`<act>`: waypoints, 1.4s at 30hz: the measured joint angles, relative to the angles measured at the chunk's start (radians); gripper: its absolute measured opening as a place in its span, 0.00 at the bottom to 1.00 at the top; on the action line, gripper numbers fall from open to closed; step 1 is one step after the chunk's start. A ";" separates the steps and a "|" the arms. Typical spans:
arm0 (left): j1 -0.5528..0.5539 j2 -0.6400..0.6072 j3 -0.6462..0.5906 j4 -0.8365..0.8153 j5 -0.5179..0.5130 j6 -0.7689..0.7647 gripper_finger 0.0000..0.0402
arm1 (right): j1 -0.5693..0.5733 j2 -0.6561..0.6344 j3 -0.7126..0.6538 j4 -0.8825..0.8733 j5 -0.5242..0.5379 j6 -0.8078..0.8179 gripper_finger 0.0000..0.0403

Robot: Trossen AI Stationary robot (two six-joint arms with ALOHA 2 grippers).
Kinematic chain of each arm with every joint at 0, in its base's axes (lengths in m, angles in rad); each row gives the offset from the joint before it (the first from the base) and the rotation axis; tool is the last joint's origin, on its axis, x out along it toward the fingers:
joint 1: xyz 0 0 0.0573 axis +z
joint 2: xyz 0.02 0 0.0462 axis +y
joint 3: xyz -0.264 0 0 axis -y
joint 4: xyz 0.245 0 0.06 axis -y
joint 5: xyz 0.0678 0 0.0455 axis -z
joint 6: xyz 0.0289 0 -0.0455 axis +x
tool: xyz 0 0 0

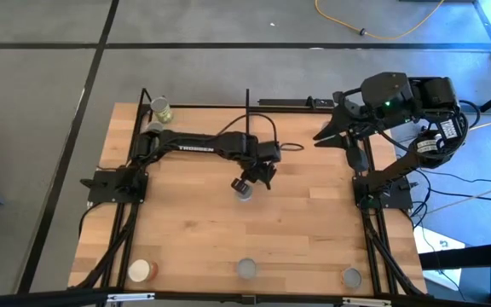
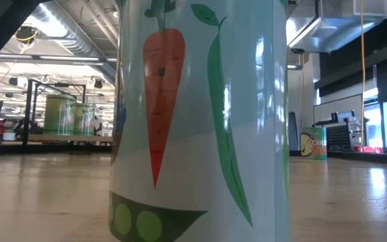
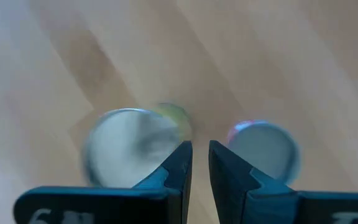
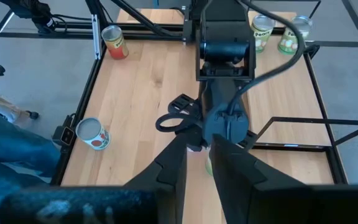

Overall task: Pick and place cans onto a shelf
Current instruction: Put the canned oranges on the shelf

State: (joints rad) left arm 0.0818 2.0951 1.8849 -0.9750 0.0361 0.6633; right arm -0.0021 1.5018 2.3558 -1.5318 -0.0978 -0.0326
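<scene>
My left gripper (image 1: 247, 182) hangs over the table's middle, pointing steeply down, its fingers open to a narrow slit (image 3: 201, 158). Below it stand two cans with silvery tops, one (image 3: 129, 149) on either side (image 3: 266, 149) of the fingers; the high view shows only one can (image 1: 244, 193). Whether the fingers touch a can, I cannot tell. My right gripper (image 1: 320, 139) waits raised at the far right, open (image 4: 199, 155). The shelf (image 2: 66, 138) at the far left bears green cans (image 1: 160, 109) standing upright.
Three cans stand along the near edge: left (image 1: 141, 270), middle (image 1: 246, 269), right (image 1: 351, 276). The middle one, with a carrot and pea pod label (image 2: 193, 121), fills the low view. Black rods (image 4: 303, 134) frame the table's far side. A person's sleeve (image 4: 5, 143) shows beyond the near edge.
</scene>
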 joint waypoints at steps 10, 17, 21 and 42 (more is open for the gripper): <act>0.003 -0.002 0.001 0.021 -0.050 -0.020 0.12 | 0.000 0.000 0.000 -0.002 0.000 0.001 0.19; 0.003 -0.002 0.001 0.026 -0.036 -0.074 0.12 | 0.000 0.000 0.000 -0.011 0.000 0.000 0.19; 0.003 -0.002 -0.013 0.040 -0.019 -0.087 0.12 | 0.000 0.000 0.000 -0.011 0.000 -0.002 0.19; 0.003 -0.005 -0.079 0.092 -0.082 -0.104 0.07 | 0.000 0.000 0.000 -0.011 0.000 -0.003 0.19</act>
State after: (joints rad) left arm 0.0849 2.0903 1.8061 -0.8827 -0.0461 0.5594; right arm -0.0021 1.5021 2.3558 -1.5425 -0.0978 -0.0353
